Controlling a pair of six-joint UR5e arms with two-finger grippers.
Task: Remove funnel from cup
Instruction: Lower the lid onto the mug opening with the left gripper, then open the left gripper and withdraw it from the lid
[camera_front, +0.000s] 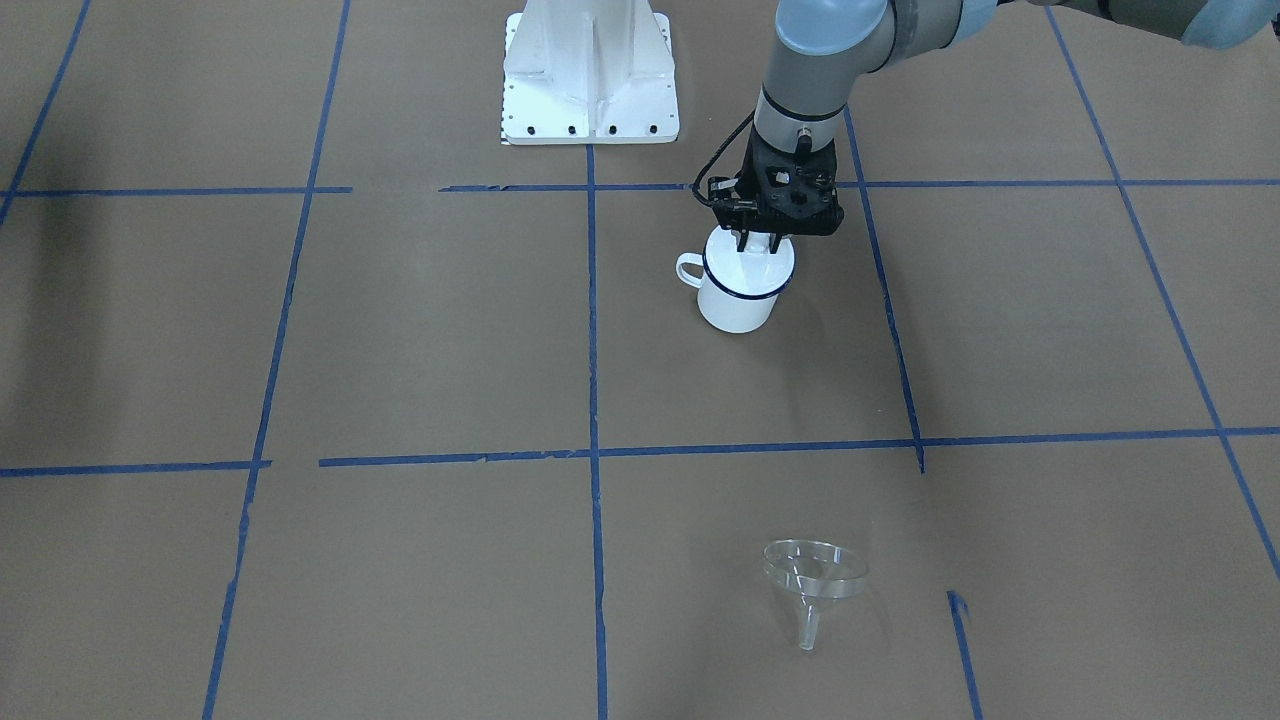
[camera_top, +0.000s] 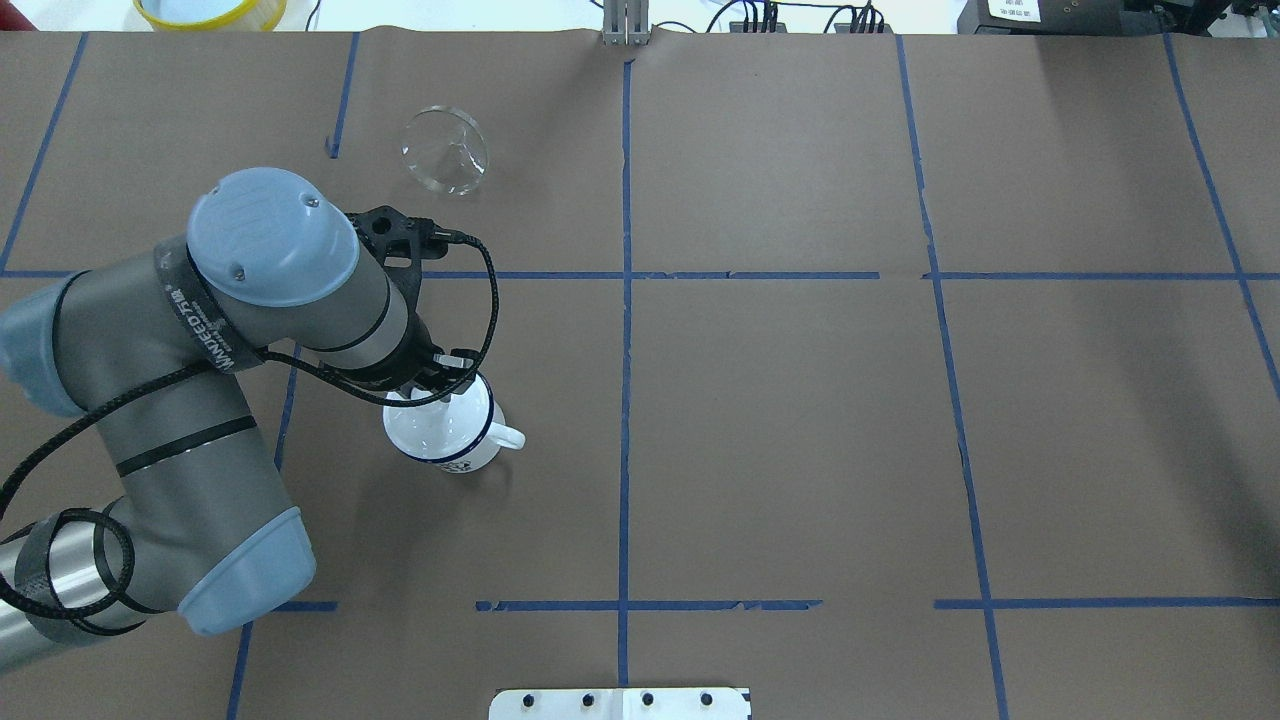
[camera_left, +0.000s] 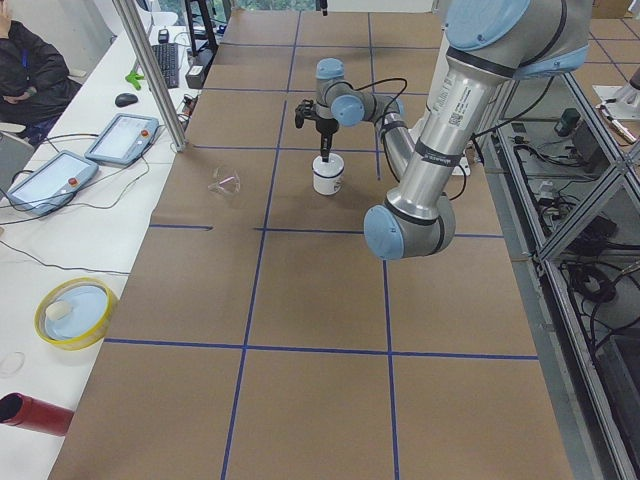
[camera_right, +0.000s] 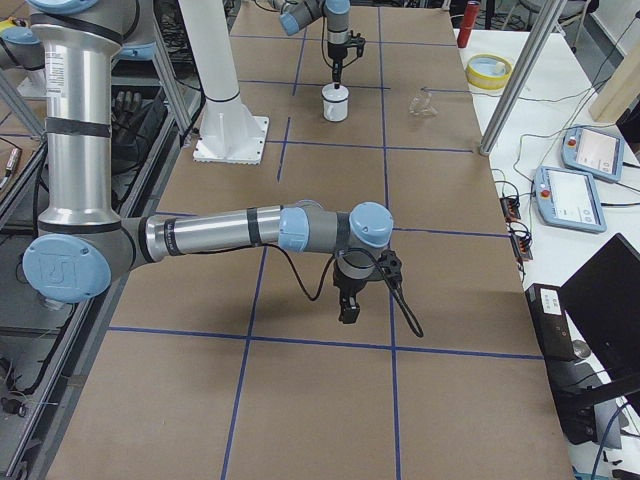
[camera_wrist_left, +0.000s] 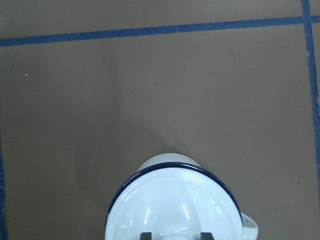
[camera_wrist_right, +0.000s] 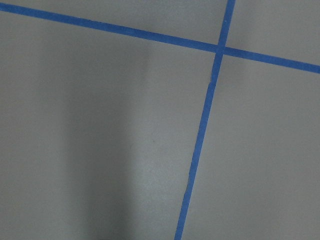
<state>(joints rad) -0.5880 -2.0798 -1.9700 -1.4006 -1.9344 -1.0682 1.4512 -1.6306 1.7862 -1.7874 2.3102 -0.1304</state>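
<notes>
Funnel (camera_front: 812, 578) lies on brown, blue-taped table (camera_front: 400, 350), apart from cup (camera_front: 738, 305).

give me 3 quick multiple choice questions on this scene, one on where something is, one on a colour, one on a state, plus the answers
1. Where is the funnel?
A. inside the cup
B. on the table, well apart from the cup
C. in the left claw

2. What colour is the cup's rim?
A. red
B. green
C. dark blue

3. How does the funnel lie?
A. tipped on its side
B. upright, spout down in the cup
C. upside down on its wide mouth

Answers:
1. B, since it lies on the brown paper in another taped square, while the left claw is at the cup's mouth.
2. C, since the left wrist view shows a thin dark blue line round the white mouth.
3. A, since the wide mouth and the spout both rest on the table.
</notes>
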